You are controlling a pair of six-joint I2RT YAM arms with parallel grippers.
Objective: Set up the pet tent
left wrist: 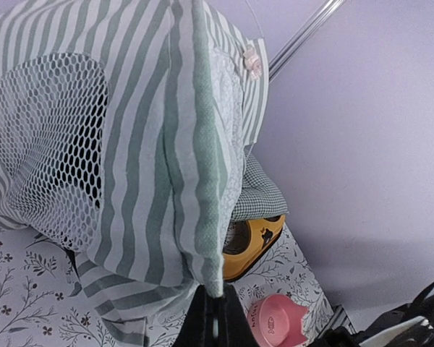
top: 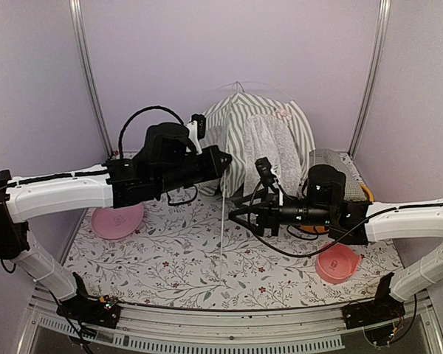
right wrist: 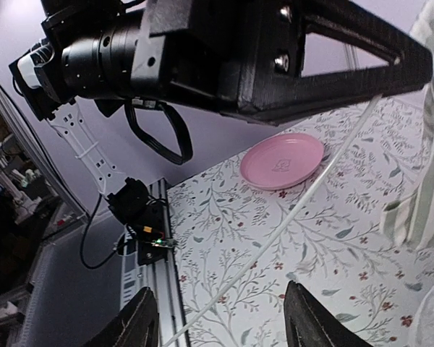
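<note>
Slippage is the chief worry. The grey-green and white striped fabric pet tent [top: 262,136] stands at the back of the flower-printed table cover [top: 170,258], and the left gripper [left wrist: 214,318] is pinched tight on its corner seam. One thin white pole [top: 222,221] slants from near that seam down to the cover, held by the left gripper. The right gripper [right wrist: 224,314] hovers close to the pole with fingers spread, holding nothing. A push off-line could bow the pole or jam it in its sleeve, and a hard tug on the seam could topple the tent.
</note>
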